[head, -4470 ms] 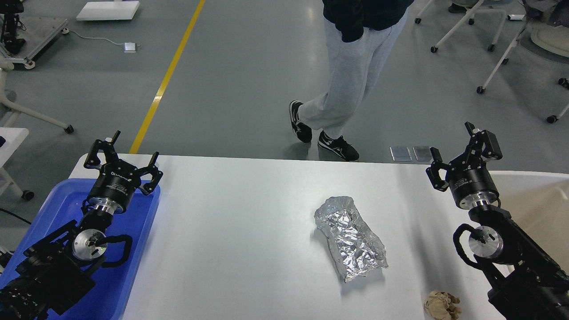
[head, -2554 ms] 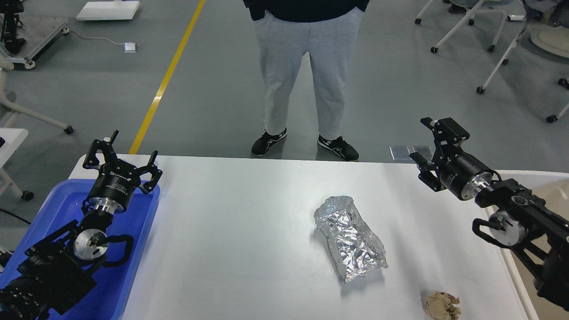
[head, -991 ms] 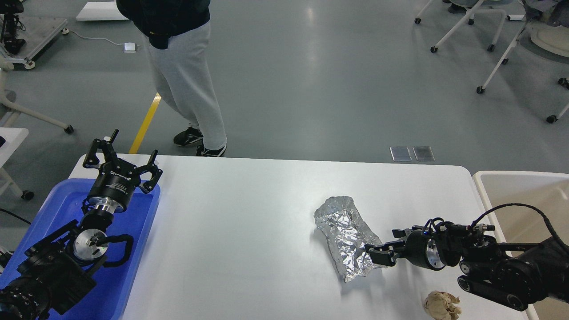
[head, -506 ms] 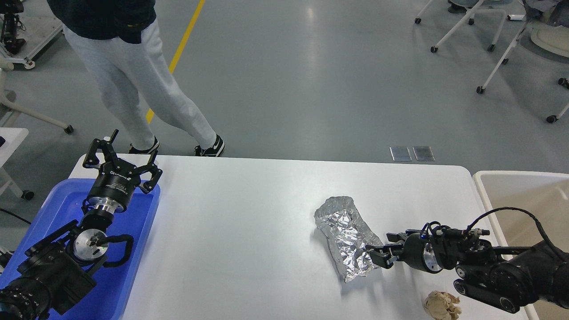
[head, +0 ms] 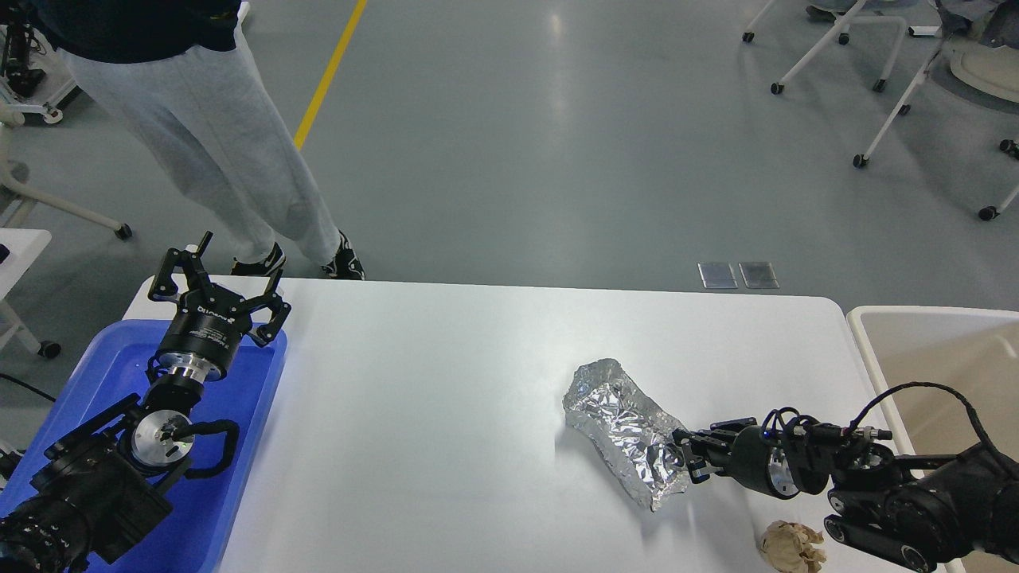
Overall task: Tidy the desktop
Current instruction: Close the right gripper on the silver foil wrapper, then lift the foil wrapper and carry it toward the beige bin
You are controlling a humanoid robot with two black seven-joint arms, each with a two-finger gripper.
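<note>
Desktop [head: 446,414] | R gripper [head: 691,459] clenched on foil wad [head: 629,430] | L gripper [head: 220,280] spread, far left

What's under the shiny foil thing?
The crumpled foil lies on the white desktop, casting a shadow there. Anything wrapped inside or pressed underneath is hidden. The right gripper touches its right edge; a paper ball sits apart.

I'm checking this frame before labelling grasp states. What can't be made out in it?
- Right gripper, head view: seen dark against the crumpled silver foil wrapper; whether its fingers clamp the foil is unclear.
- Crumpled brown paper ball: cut off by the bottom edge.
- Beige bin: right edge and my arm hide its inside.
- Blue plastic tray: left arm covers much of it; left gripper is open.
</note>
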